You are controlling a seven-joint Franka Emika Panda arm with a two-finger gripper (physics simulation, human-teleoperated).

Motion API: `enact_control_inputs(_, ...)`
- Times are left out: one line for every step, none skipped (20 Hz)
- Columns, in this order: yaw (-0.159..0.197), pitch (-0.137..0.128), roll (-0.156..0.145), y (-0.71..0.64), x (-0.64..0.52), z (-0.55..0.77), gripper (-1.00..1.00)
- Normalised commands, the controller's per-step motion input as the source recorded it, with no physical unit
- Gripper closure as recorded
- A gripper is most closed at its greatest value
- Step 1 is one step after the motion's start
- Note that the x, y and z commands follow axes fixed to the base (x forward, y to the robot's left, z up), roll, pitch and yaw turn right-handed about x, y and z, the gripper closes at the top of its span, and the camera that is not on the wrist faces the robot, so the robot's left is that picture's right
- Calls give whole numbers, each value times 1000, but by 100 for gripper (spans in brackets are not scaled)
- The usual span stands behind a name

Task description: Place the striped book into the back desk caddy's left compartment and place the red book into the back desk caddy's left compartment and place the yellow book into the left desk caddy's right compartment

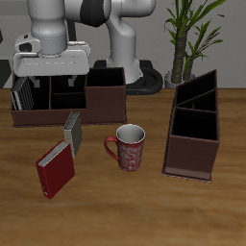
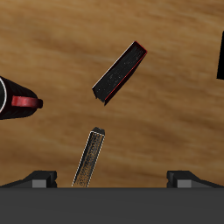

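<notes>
The striped book [image 1: 21, 92] stands in an end compartment of the back desk caddy [image 1: 104, 104]. The red book [image 1: 55, 171] stands on edge on the table near the front edge; it also shows in the wrist view [image 2: 121, 72]. The yellow book [image 1: 72, 133] stands on edge, tilted, just in front of the back caddy, and the wrist view shows it edge-on [image 2: 88, 157]. My gripper [image 1: 60, 83] hangs above the back caddy, open and empty, and its fingertips [image 2: 35, 180] frame the wrist view [image 2: 112, 179]. The left desk caddy [image 1: 192, 144] stands apart, beside the mug.
A red patterned mug [image 1: 128, 147] stands between the books and the left desk caddy; its handle side shows in the wrist view [image 2: 17, 96]. A potted plant [image 1: 187, 38] stands at the back. The robot base [image 1: 120, 38] is behind the back caddy.
</notes>
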Motion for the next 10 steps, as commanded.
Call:
enact_control_inputs(-105, 85, 311, 389, 276, 141, -100)
enact_control_inputs(6, 138, 278, 367, 362, 24, -100)
enact_control_inputs(22, 139, 365, 399, 466, -59, -100)
enact_control_inputs(-15, -9, -4, -6, 397, 116, -100)
enact_control_inputs(-55, -18, 98, -25, 445, 71, -100)
enact_control_inputs(-80, 27, 76, -48, 354, -45, -100)
enact_control_inputs(-1, -8, -52, -119, 229, 21, -100)
enact_control_inputs(-170, -14, 236, -95, 511, 25, -100)
enact_control_inputs(-135, -86, -53, -368, 450, 71, -100)
enact_control_inputs(-134, -5, 25, -288, 361, -105, -100)
